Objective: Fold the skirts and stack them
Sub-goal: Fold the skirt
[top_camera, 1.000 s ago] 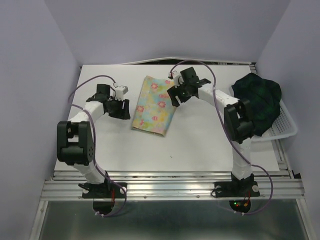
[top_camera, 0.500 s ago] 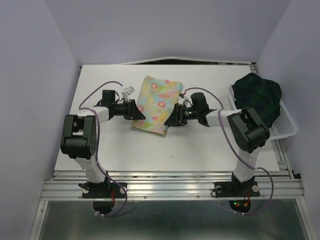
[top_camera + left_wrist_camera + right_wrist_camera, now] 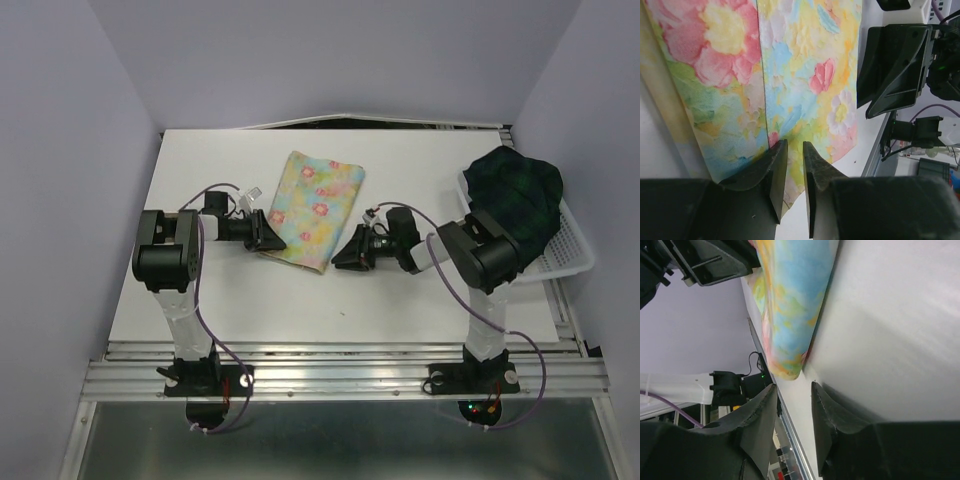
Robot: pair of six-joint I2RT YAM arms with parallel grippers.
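here — skirt [image 3: 312, 205] between left gripper [image 3: 278, 243] and right gripper [image 3: 340, 258].

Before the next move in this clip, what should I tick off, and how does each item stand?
1. Floral skirt lies flat on the table: ok.
2. Left gripper sits at the skirt's edge: ok. Whether its narrow jaws pinch cloth: cannot tell.
3. Right gripper has cloth between its fingers: not ok; jaws apart, the skirt's corner lies just beyond the tips.
4. Grippers clear of each other: ok, the skirt lies between them.
5. Plaid skirt out of the way in the basket: ok; bunched, not yet folded.
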